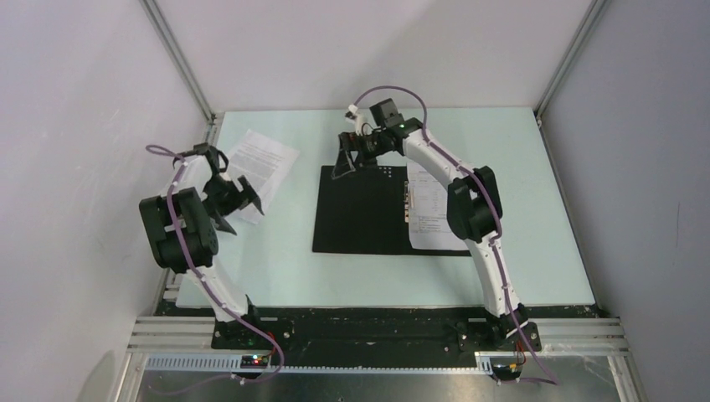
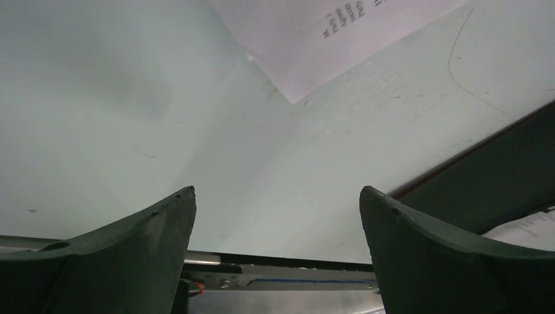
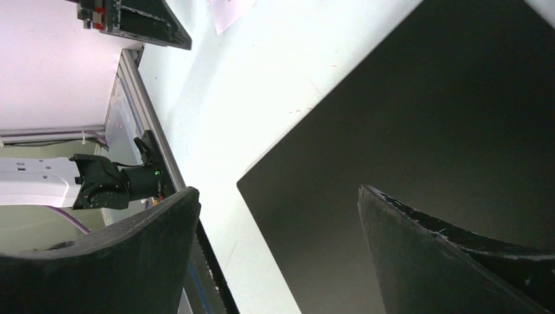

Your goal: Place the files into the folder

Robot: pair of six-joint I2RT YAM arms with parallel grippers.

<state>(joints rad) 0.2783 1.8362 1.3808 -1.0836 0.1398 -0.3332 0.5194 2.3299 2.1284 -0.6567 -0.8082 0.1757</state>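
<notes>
The folder (image 1: 360, 213) is lying spread open, black inside facing up, in the middle of the surface (image 1: 335, 285). One printed sheet (image 1: 429, 209) is sitting on the folder's right half, partly hidden behind the right arm (image 1: 469, 209), so part of the job looks done.

The other files (image 1: 266, 159) are lying loose on the surface to the left of the folder, apart from it. They look like more than one sheet, slightly fanned, though the count is hard to tell.

The left gripper (image 1: 241, 205) is hovering at the near end of those loose sheets. Its jaws are standing wide apart with nothing between them, and a corner of the paper is showing just ahead in its wrist view.

The right gripper (image 1: 347, 161) is hanging over the folder's far left corner, also spread wide and holding nothing. Whether it is touching the black panel cannot be told.

What is left, as it appears, is picking up the loose sheets and laying them inside the folder.
</notes>
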